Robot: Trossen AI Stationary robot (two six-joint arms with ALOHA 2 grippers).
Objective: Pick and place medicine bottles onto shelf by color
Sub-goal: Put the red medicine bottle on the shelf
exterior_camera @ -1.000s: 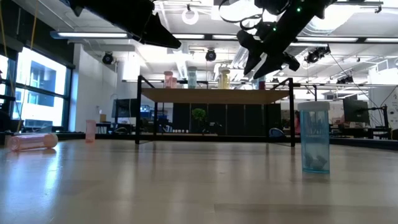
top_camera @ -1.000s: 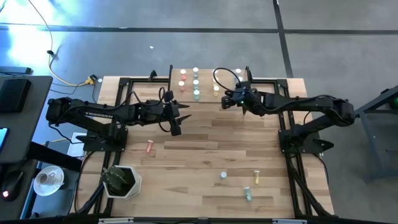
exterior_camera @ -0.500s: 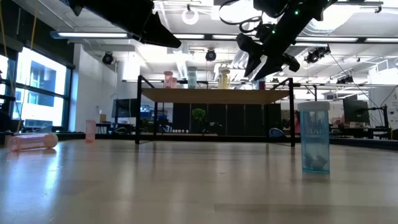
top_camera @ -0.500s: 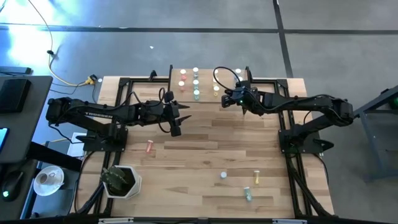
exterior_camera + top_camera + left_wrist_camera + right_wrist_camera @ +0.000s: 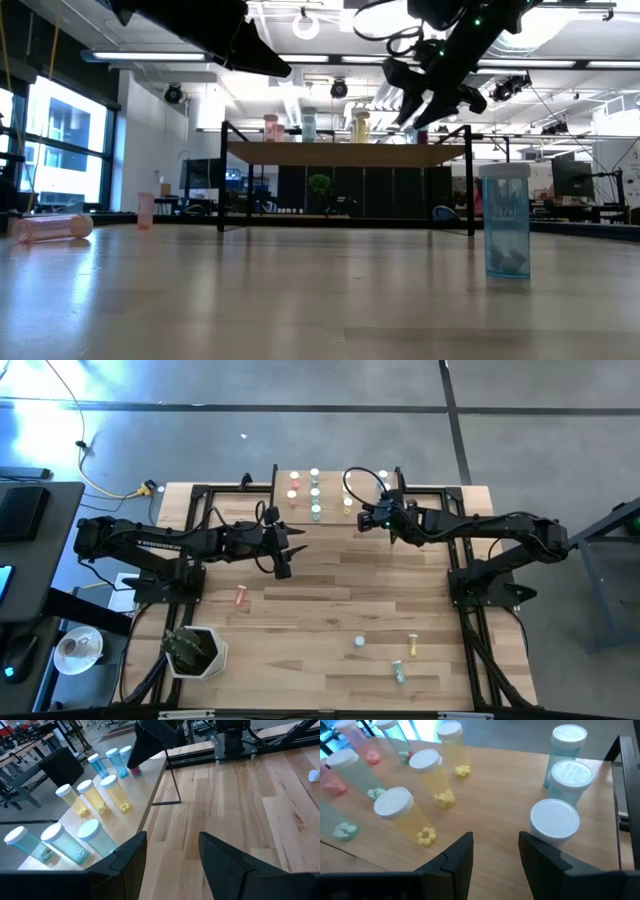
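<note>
The shelf (image 5: 333,488) stands at the table's far edge, with several white-capped medicine bottles upright on it in pink, green, yellow and blue rows (image 5: 436,780). My right gripper (image 5: 495,852) hovers open above the shelf's right end (image 5: 364,520), beside the blue bottles (image 5: 555,822), with nothing between its fingers. My left gripper (image 5: 172,855) hangs open over the table just in front of the shelf's left part (image 5: 292,550). It is also empty. Loose bottles rest on the tabletop: a pink one (image 5: 240,597) lying on its side, one showing a white cap (image 5: 358,643), a yellow one (image 5: 411,646) and a green one (image 5: 398,672).
A white pot with a green plant (image 5: 195,650) sits at the near left corner. The low view shows a blue bottle (image 5: 505,220) upright close by. Black frame rails (image 5: 470,590) run along the table's sides. Bare planks (image 5: 340,585) lie between the shelf and the loose bottles.
My right gripper has turned a little over the shelf's right end, its fingers barely moving in the low view. It stays open. No bottle has moved.
</note>
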